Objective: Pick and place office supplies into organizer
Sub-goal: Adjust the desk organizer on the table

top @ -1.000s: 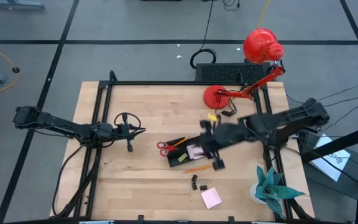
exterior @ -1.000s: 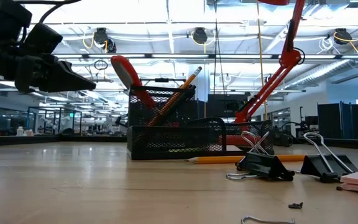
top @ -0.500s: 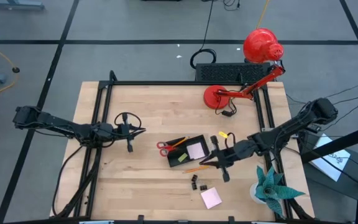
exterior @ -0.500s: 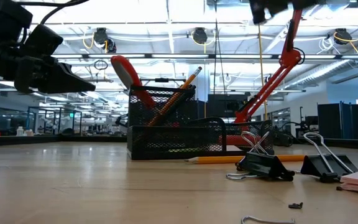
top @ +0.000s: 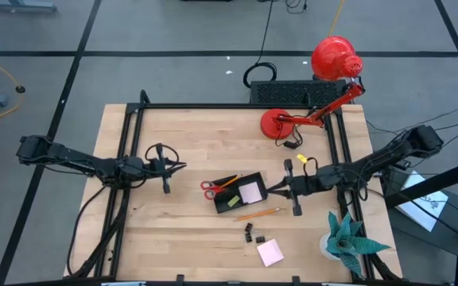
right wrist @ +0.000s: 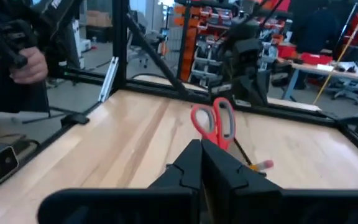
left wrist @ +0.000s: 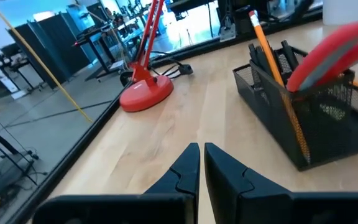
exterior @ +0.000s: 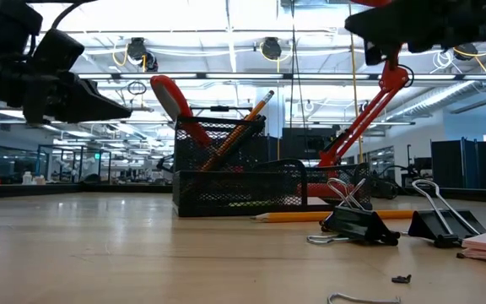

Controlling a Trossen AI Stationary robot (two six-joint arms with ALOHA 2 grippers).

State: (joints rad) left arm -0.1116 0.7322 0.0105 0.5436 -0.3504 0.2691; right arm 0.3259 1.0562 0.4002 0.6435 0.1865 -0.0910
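The black mesh organizer [top: 218, 200] [exterior: 234, 190] stands mid-table. Red-handled scissors [top: 208, 189] [exterior: 171, 97] and an orange pencil [exterior: 243, 127] stand slanted in it, and a pink note [top: 251, 191] lies in it. A second pencil [top: 258, 214], black clips [top: 249, 230] [exterior: 357, 224] and a pink sticky pad [top: 270, 252] lie on the table nearer the front edge. My right gripper [top: 273, 191] [right wrist: 201, 155] hovers just right of the organizer, shut and empty. My left gripper [top: 183, 166] [left wrist: 201, 158] waits left of the organizer, shut and empty.
A red desk lamp [top: 281, 123] and a black ribbed box [top: 293, 91] stand at the far right, a teal paper plant [top: 348, 238] at the near right corner. A person's hand [right wrist: 27, 65] shows beyond the table's edge.
My right gripper has drawn back from over the organizer toward the table's right edge. The pink note stays lying in the organizer.
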